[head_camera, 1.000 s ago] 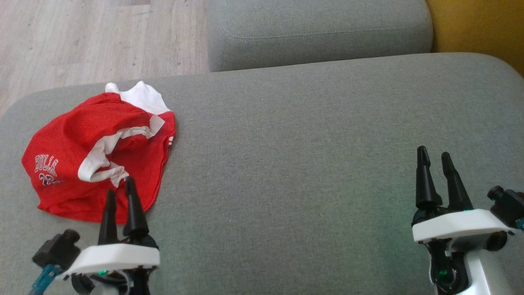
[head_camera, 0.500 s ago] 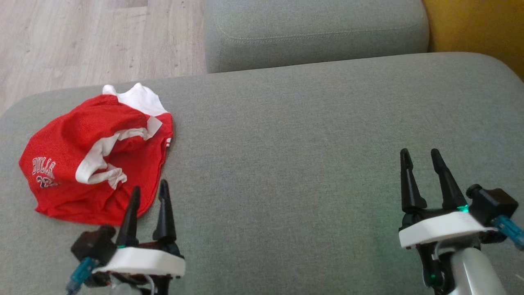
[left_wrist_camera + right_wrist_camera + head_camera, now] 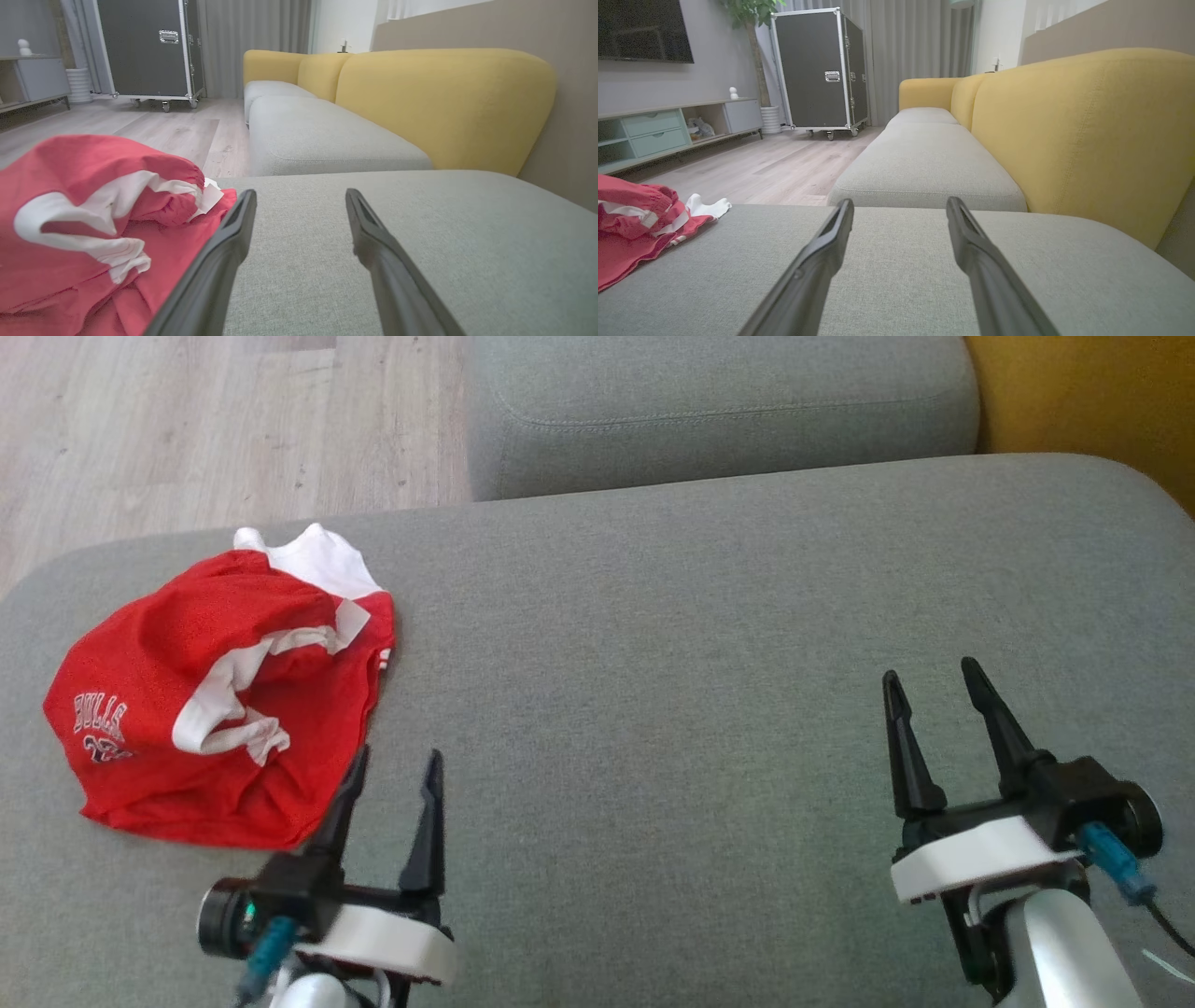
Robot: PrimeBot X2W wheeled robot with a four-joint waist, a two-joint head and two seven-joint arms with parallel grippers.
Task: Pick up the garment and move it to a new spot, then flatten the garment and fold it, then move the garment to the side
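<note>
The garment [image 3: 205, 691] is a red jersey with white trim and lettering, lying crumpled at the left end of the grey sofa cushion [image 3: 653, 644]. My left gripper [image 3: 397, 761] stands open just right of its near edge, one finger overlapping the red cloth, nothing between the fingers. In the left wrist view the garment [image 3: 84, 219] bulges at the left beside the left gripper [image 3: 299, 196]. My right gripper [image 3: 931, 674] stands open over bare cushion far to the right. In the right wrist view the garment [image 3: 630, 228] lies at the far left, well away from the right gripper [image 3: 899, 205].
A second grey cushion [image 3: 719, 411] lies beyond the first, with wooden floor [image 3: 187, 420] at the back left and a yellow backrest [image 3: 1083, 392] at the right. A black wheeled case [image 3: 817, 70] and a low cabinet [image 3: 668, 130] stand across the room.
My left gripper has swung right, off the garment's near part to its right edge, and its fingers are still wide open. The right gripper has drifted left. The garment has not moved.
</note>
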